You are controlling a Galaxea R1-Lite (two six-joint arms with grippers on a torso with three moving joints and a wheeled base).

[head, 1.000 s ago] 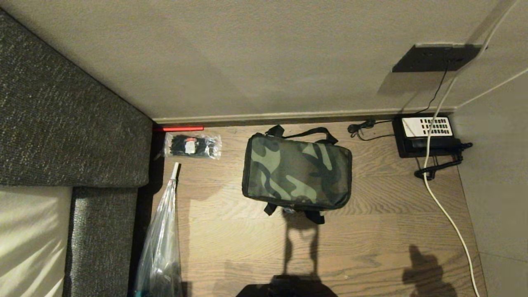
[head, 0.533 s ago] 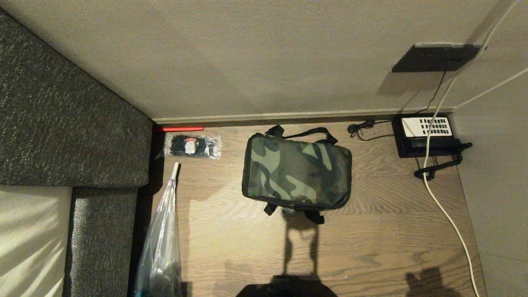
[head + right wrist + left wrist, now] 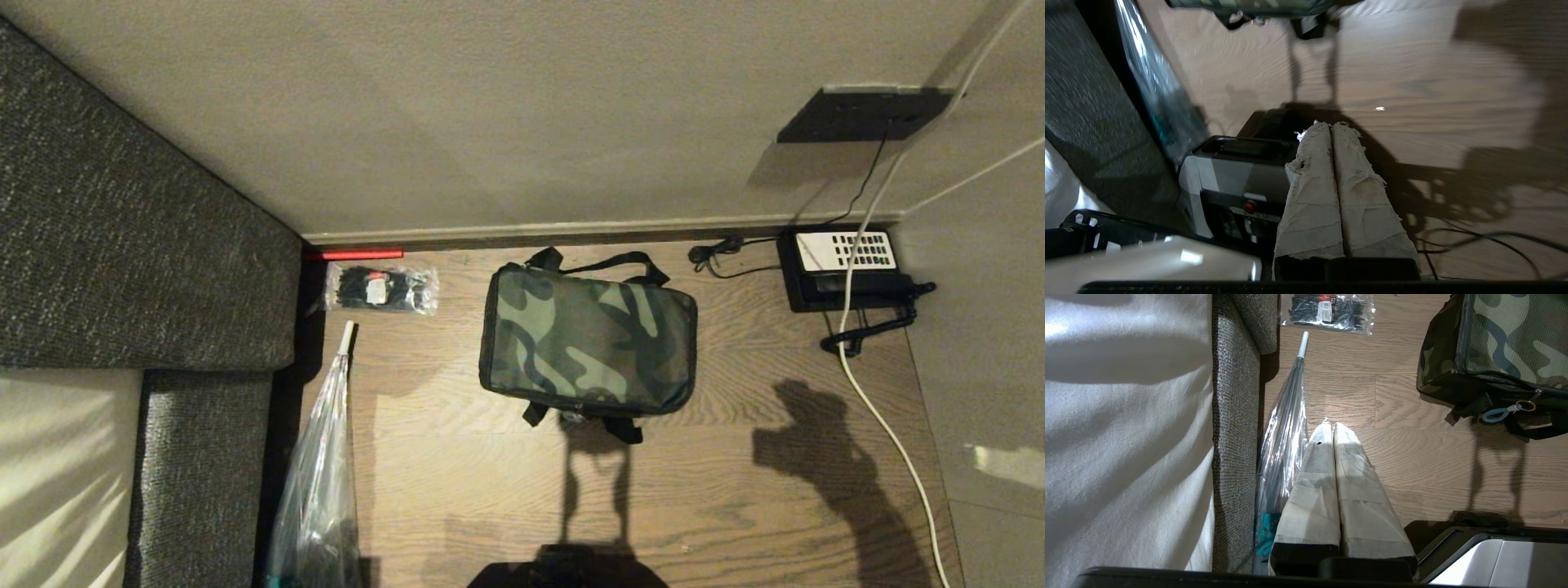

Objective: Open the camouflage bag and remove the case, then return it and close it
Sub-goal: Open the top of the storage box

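Nothing is done yet: the boxy green-brown camouflage fabric bag (image 3: 588,339) sits zipped on the wooden floor (image 3: 735,490), while both tape-wrapped claws, left (image 3: 1333,428) and right (image 3: 1330,126), hang closed and empty.

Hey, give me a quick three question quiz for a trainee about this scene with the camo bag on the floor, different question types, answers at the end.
1. True or false: the camouflage bag is zipped shut.
2. Which lies nearest the sofa? A) telephone B) packet of cable ties C) white cable
3. Fill in: the left gripper and right gripper both have their fingers ____.

Key: 1 true; 2 B; 3 shut
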